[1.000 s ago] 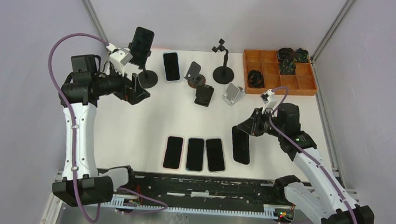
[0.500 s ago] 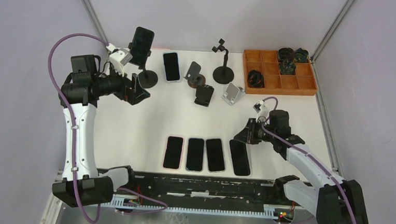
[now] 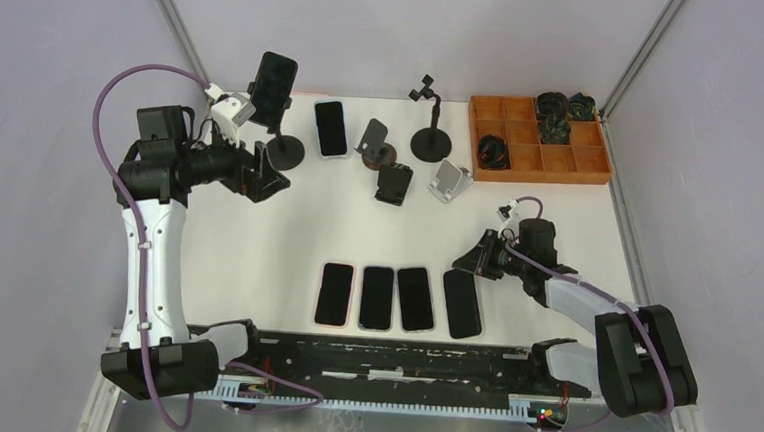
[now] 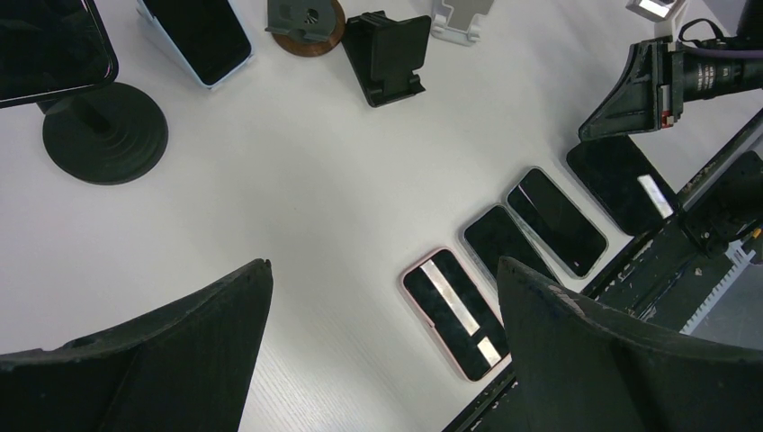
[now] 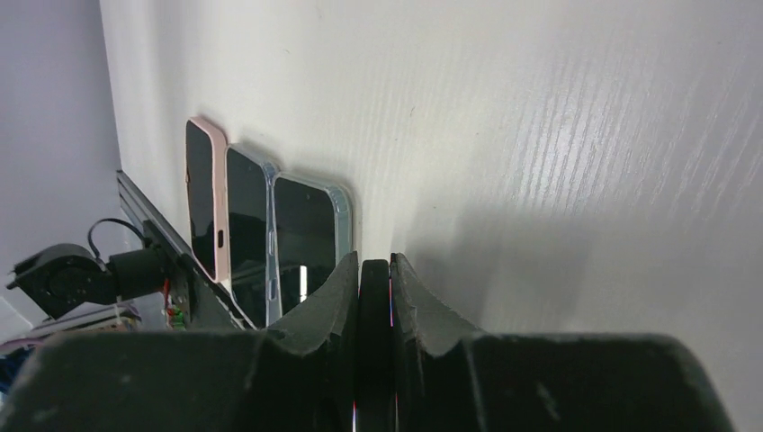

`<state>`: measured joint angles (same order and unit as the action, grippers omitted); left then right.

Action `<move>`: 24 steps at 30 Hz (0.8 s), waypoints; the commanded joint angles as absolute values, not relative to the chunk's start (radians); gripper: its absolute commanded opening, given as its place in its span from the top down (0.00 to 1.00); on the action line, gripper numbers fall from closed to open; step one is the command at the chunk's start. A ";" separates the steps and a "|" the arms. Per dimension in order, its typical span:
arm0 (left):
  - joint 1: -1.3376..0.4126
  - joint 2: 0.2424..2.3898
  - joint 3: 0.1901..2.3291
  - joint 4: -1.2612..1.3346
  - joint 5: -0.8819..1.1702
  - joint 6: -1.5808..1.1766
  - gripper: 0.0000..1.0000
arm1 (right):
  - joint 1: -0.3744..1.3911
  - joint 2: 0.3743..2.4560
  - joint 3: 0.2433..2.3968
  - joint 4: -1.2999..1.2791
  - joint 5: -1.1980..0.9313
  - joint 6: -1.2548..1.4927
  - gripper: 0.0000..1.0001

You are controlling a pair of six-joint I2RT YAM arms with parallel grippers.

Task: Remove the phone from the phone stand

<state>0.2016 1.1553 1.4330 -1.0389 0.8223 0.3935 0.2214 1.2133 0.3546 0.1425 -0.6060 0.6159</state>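
Left claw (image 3: pixel 275 182): fingers apart, nothing held, hovers over worktop (image 3: pixel 255 258) near tall stand (image 3: pixel 284 152). Tall stand carries mounted phone (image 3: pixel 274 87). Three phones (image 3: pixel 376 297) in row at near edge. Phone (image 3: pixel 463 303) just right of row, off any stand, looks flat on worktop. Right claw (image 3: pixel 462 265): clamped on phone's far end.

Left arm (image 3: pixel 150 252) and right arm (image 3: pixel 593 304) share white links, black joints, purple cables (image 3: pixel 157 66), black jaws

White tabletop (image 3: pixel 256 238) w/ pale grey walls (image 3: pixel 390 26) around, metal posts (image 3: pixel 173 21) in back corners.
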 commanded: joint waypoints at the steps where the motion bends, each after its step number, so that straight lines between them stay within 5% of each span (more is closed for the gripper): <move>1: 0.207 1.155 1.425 -1.012 0.863 0.364 0.00 | 0.215 1.273 0.316 0.343 -0.623 0.735 1.00; 15: 0.206 1.166 1.418 -1.003 0.876 0.360 0.00 | 0.179 1.311 0.246 0.544 -0.529 0.893 0.98; 18: 0.206 1.167 1.420 -1.003 0.878 0.359 0.00 | 0.180 1.285 0.241 0.476 -0.484 0.857 0.55; 22: 0.206 1.168 1.420 -1.003 0.884 0.359 0.00 | 0.180 1.205 0.244 0.323 -0.409 0.743 0.26; 24: 0.206 1.170 1.415 -0.996 0.890 0.353 0.00 | 0.180 1.164 0.267 0.244 -0.366 0.679 0.19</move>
<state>0.2016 1.1679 1.4178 -1.0306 0.8490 0.3927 0.1844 1.2423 0.2440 0.3756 -0.4793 0.8047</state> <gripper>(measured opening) 0.996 0.764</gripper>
